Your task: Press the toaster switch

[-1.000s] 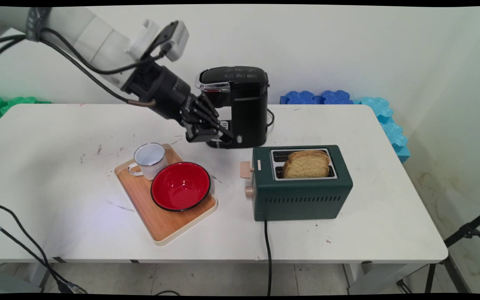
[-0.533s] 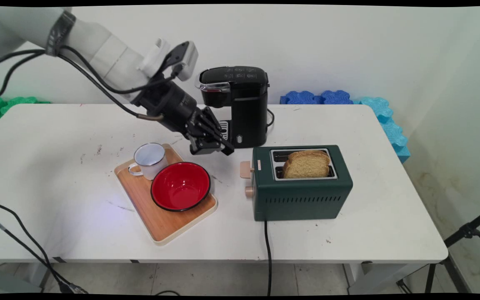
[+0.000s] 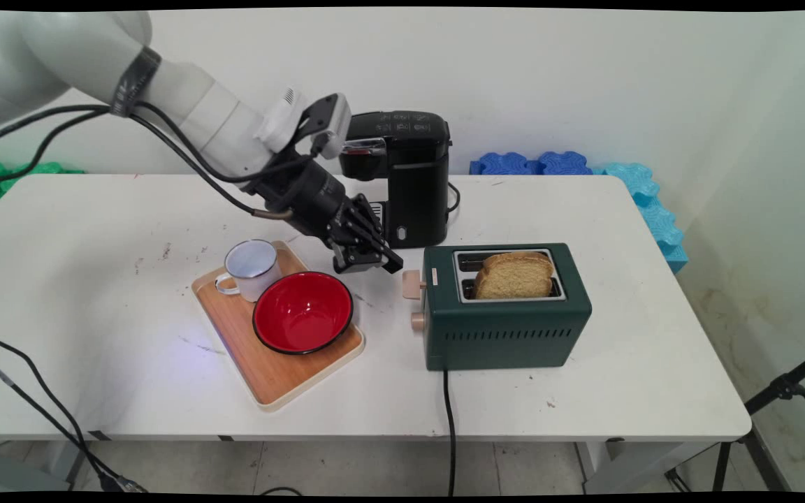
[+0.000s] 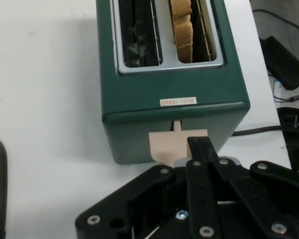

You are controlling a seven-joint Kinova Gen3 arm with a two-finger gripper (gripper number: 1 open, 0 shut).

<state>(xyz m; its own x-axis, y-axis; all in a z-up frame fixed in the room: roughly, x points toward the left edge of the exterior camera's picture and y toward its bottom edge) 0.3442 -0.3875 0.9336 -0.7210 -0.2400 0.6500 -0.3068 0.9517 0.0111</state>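
A dark green toaster [image 3: 507,335] stands right of the table's middle, with a slice of bread [image 3: 514,276] upright in its near slot. In the hand view the bread [image 4: 182,27] fills the right slot of the toaster [image 4: 139,104] and the left slot is empty. On the toaster's left end is a pale wooden lever [image 3: 413,284], with a round knob [image 3: 417,321] below it. My black gripper [image 3: 388,265] is shut and empty, tilted down to the right, its tip just left of and slightly above the lever. Seen from the hand, the gripper [image 4: 199,144] overlaps the lever [image 4: 167,144].
A black coffee machine [image 3: 409,175] stands right behind the gripper. Left of it, a wooden tray [image 3: 270,377] carries a white enamel mug [image 3: 252,265] and a red bowl [image 3: 302,311]. The toaster's black cord [image 3: 448,419] runs off the table's front edge.
The arm has moved down, carrying the shut gripper from in front of the coffee machine to just beside the toaster's lever. Nothing on the table has shifted.
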